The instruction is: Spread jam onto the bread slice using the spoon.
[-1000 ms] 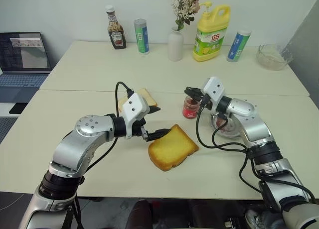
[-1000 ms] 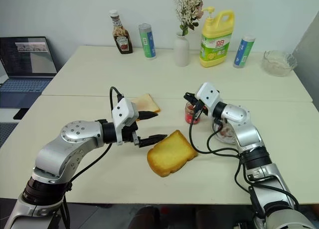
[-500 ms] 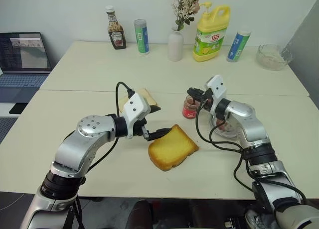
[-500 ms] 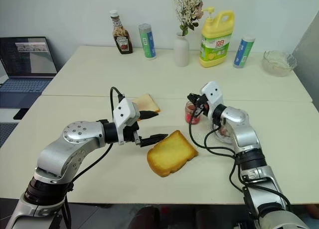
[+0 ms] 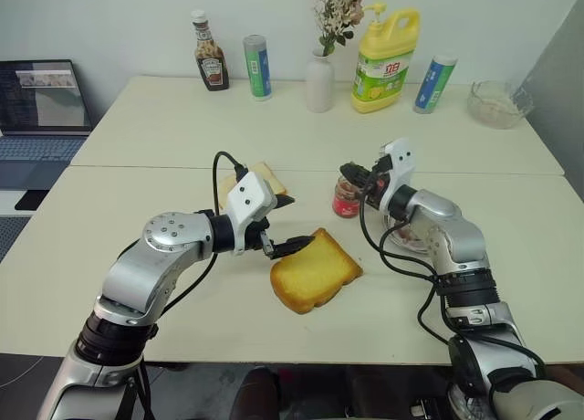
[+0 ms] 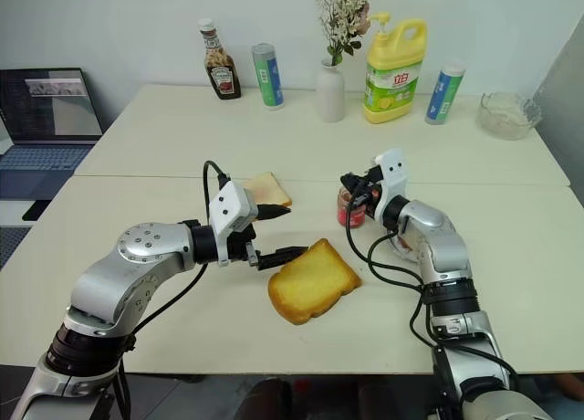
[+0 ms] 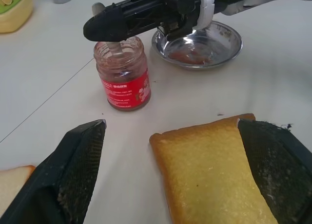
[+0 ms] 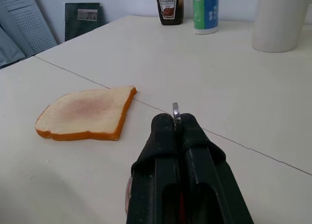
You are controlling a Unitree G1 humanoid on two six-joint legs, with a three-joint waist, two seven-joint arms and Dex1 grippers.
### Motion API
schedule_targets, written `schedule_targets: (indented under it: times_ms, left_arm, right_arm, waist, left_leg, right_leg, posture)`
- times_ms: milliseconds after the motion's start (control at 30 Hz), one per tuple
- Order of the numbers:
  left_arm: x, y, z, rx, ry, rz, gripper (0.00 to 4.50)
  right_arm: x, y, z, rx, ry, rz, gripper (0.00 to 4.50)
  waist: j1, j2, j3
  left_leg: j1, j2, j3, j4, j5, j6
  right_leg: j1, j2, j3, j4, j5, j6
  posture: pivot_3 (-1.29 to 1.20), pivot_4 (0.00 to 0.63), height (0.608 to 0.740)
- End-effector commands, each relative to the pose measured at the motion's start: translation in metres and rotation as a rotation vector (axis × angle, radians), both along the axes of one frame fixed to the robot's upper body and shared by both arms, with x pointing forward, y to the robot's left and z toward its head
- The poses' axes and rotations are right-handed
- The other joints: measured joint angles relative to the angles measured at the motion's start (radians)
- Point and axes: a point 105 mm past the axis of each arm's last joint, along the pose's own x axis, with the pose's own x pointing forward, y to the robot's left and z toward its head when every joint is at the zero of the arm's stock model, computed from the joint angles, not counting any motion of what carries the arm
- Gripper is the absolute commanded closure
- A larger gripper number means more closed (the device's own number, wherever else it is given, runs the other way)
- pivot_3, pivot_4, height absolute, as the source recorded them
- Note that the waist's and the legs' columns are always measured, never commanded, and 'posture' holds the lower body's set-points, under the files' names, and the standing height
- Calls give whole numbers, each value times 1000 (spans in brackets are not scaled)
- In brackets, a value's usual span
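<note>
The bread slice [image 5: 317,271], thick and golden, lies flat on the table in front of me. My left gripper [image 5: 285,224] is open at its left corner, one finger [image 7: 80,168] on each side and nothing held. The jam [image 5: 345,197] is red-pink in a small clear jar just behind the slice. My right gripper [image 5: 358,175] hovers level over the jar's mouth, shut on the spoon [image 7: 114,47], whose lower end reaches down into the jar. A bit of the spoon's metal [image 8: 175,109] sticks up between the shut fingers.
A round steel dish [image 7: 229,36] with red smears sits right of the jar. A thinner pale slice [image 8: 87,112] lies behind my left gripper. Along the back stand a ketchup bottle [image 5: 211,64], two cans, a white vase [image 5: 320,80], a yellow jug [image 5: 385,47] and a glass bowl [image 5: 497,103]. A laptop [image 5: 41,110] is far left.
My right wrist has rolled while the gripper stayed over the jar with the spoon. The left arm and the bread slice have not moved.
</note>
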Motion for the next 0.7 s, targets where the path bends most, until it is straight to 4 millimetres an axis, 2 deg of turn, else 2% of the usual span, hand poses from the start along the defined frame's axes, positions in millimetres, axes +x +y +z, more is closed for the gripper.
schedule_targets:
  times_ms: [33, 333, 700]
  left_arm:
    - [1, -3, 9, -3, -44, -6, 0]
    - [2, -4, 9, -13, -38, -4, 0]
    - [2, -4, 7, -8, -39, -5, 0]
  right_arm:
    - [1, -6, 7, 43, -4, -34, 4483]
    - [8, -14, 9, 191, 105, -88, 4483]
    - [9, -18, 25, 351, 155, -97, 4483]
  waist:
    - [0, 0, 0]
    - [0, 0, 0]
    - [-1, 0, 0]
  left_leg:
    - [0, 0, 0, 0, 0, 0]
    - [0, 0, 0, 0, 0, 0]
    - [0, 0, 0, 0, 0, 0]
  right_leg:
    - [0, 0, 0, 0, 0, 0]
    - [0, 0, 0, 0, 0, 0]
    - [0, 0, 0, 0, 0, 0]
  posture:
    - [0, 150, 740]
    - [0, 150, 740]
    - [0, 150, 740]
